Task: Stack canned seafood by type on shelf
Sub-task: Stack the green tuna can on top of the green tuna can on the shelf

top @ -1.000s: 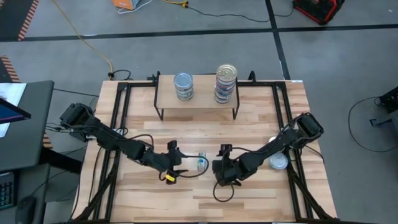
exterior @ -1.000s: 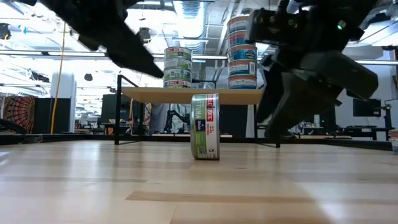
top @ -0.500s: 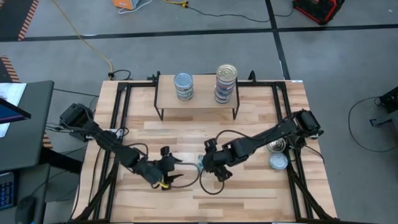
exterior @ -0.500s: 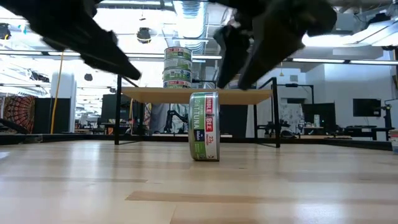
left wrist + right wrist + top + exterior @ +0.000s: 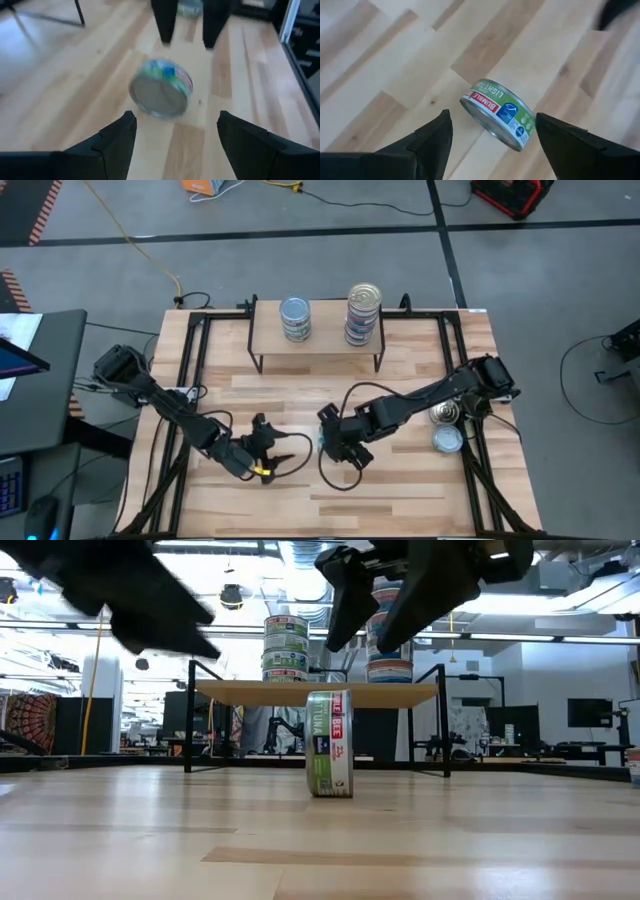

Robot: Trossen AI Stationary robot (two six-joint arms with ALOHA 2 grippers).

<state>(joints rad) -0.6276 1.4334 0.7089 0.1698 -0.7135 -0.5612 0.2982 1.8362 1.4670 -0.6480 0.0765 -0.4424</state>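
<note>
One tin with a green-and-blue label stands on its edge on the table point(image 5: 330, 743) point(image 5: 322, 442) point(image 5: 497, 114) point(image 5: 161, 89). My right gripper point(image 5: 334, 442) point(image 5: 357, 638) point(image 5: 492, 135) hangs open just above it, the fingers to either side and clear of it. My left gripper point(image 5: 272, 446) point(image 5: 175, 130) is open and raised higher than the tin's top, a short way to the tin's left and facing it. On the shelf point(image 5: 315, 338) point(image 5: 320, 692) stand two stacks of tins: a lower one on the left point(image 5: 294, 318) point(image 5: 286, 648) and a taller one on the right point(image 5: 363, 313).
Two more tins lie flat near the table's right edge point(image 5: 445, 414) point(image 5: 449, 440). Black frame rails run along the table's left point(image 5: 185, 380) and right point(image 5: 470, 450) sides. Bare wood lies between the shelf and the grippers, and also along the near edge.
My right gripper has swung toward the table's left, from beside the tin to above it, and stayed open. My left gripper has drawn back a little toward the left edge. The tin has kept standing on its edge in the same place.
</note>
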